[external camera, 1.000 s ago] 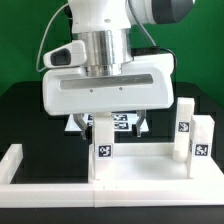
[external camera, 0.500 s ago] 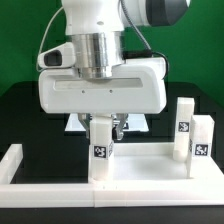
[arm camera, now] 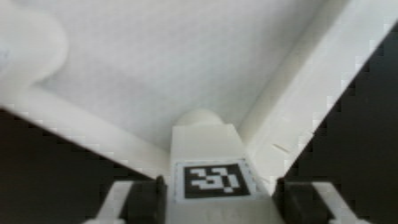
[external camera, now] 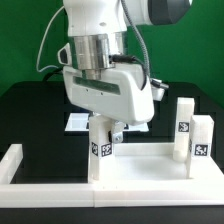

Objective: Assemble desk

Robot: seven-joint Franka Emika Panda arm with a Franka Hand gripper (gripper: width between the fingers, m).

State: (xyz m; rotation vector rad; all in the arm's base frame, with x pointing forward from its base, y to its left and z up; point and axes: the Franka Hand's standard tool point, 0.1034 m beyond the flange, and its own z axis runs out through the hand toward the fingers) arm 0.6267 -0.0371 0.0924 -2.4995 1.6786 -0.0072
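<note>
The white desk tabletop (external camera: 146,167) lies flat at the front. One white leg block (external camera: 101,150) with a marker tag stands upright on its corner at the exterior view's left. My gripper (external camera: 104,130) reaches down over this leg, turned at an angle, with its jaws closed on the leg's sides. In the wrist view the tagged leg (arm camera: 215,160) sits between the dark fingers (arm camera: 135,200) of the gripper (arm camera: 217,197), with the rimmed tabletop (arm camera: 160,70) beyond. Two more legs (external camera: 183,125) (external camera: 203,140) stand at the tabletop's right end.
A long low white border wall (external camera: 14,162) runs along the front and turns up at the exterior view's left. The marker board (external camera: 76,121) lies on the black table behind the gripper. A green backdrop is behind.
The jaws, wide apart a second ago, have closed in on the left leg. The hand has since twisted about its vertical axis, so its body now sits slanted.
</note>
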